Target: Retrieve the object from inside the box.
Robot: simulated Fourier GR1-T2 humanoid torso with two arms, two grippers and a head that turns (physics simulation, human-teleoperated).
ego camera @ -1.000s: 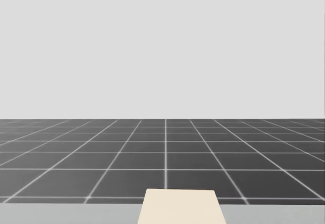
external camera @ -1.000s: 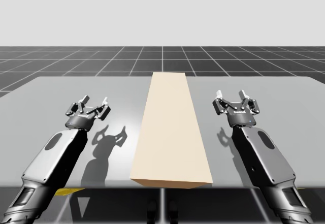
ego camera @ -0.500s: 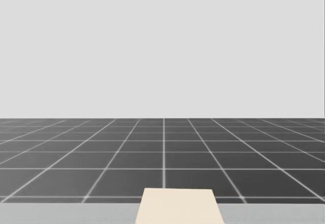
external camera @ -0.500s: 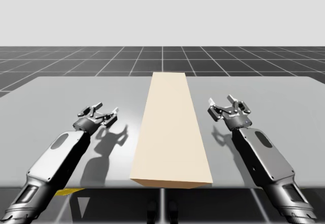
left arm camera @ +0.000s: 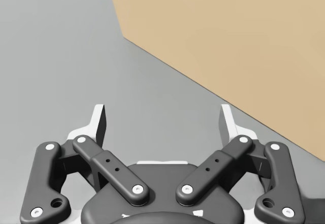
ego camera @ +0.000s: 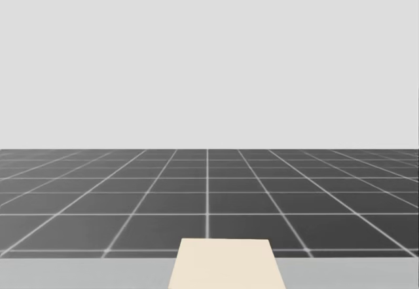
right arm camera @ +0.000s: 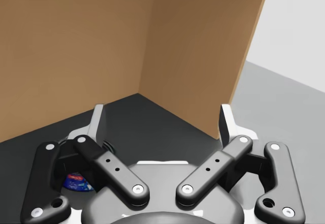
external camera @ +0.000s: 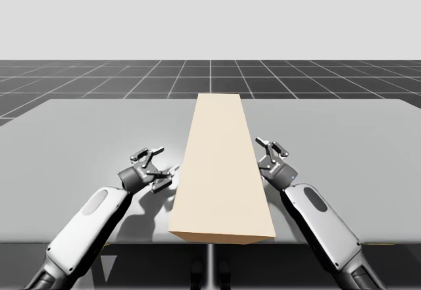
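A long tan box (external camera: 221, 171) lies lengthwise down the middle of the grey table (external camera: 85, 125); its far end (ego camera: 226, 268) shows in the head view. My left gripper (external camera: 161, 165) is open beside the box's left wall, and in the left wrist view that gripper (left arm camera: 162, 120) faces the tan outer wall (left arm camera: 228, 41) with nothing between its fingers. My right gripper (external camera: 268, 149) is open at the box's right side. In the right wrist view this gripper (right arm camera: 162, 120) looks into the brown interior (right arm camera: 76, 56) with a dark floor. A small blue and red object (right arm camera: 77, 181) peeks out beside its finger linkage, mostly hidden.
The table's front edge (external camera: 131, 242) runs just under my forearms. Bare table top lies left and right of the box. A dark gridded floor (ego camera: 209, 197) stretches beyond the table's far edge.
Both arms have swung inward to the box's sides and drawn back toward the table's front. Both grippers stay open. My head has turned slightly.
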